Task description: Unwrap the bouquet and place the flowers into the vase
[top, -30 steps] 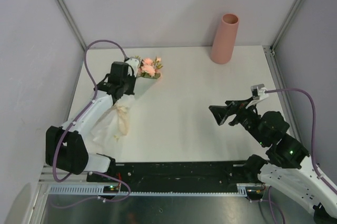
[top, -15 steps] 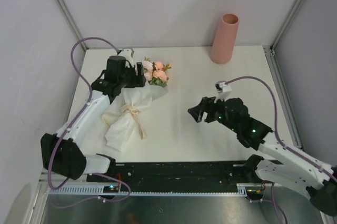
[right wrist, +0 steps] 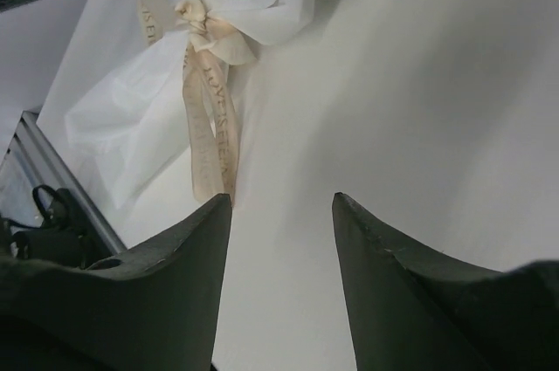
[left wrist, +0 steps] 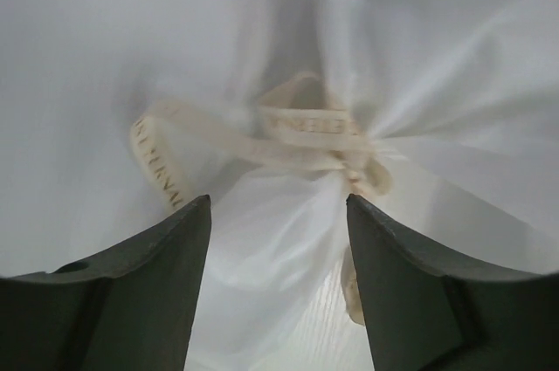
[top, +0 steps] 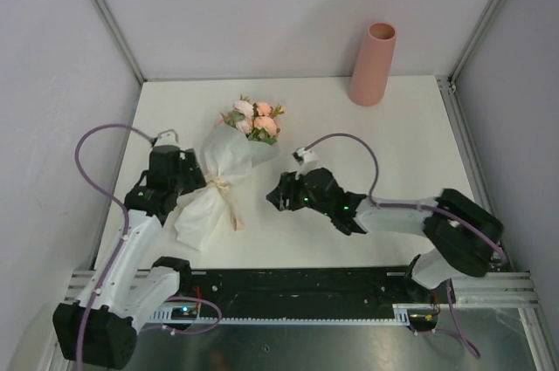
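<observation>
Top external view gives you the vase [top: 373, 64] standing upright at the far right of the table [top: 393, 144], well apart from both arms; you cannot see down into it from here. The only other holder is the white paper cone of the bouquet [top: 214, 188], which lies flat on the left half of the table. The flowers [top: 253, 120] sit in the cone's wide mouth, heads pointing to the far side. A cream ribbon [top: 225, 195] is tied round its waist.

Your left gripper [top: 186, 181] sits at the bouquet's left side. On the left wrist camera its fingers stand parted with nothing clamped, and the ribbon knot [left wrist: 306, 131] and crumpled paper are just ahead of the tips; whether they touch the paper you cannot tell.

Your right gripper [top: 278, 196] is low over bare table just right of the bouquet. On its wrist camera the fingers are apart and hold nothing, with the ribbon tails [right wrist: 210, 127] near the left fingertip.
</observation>
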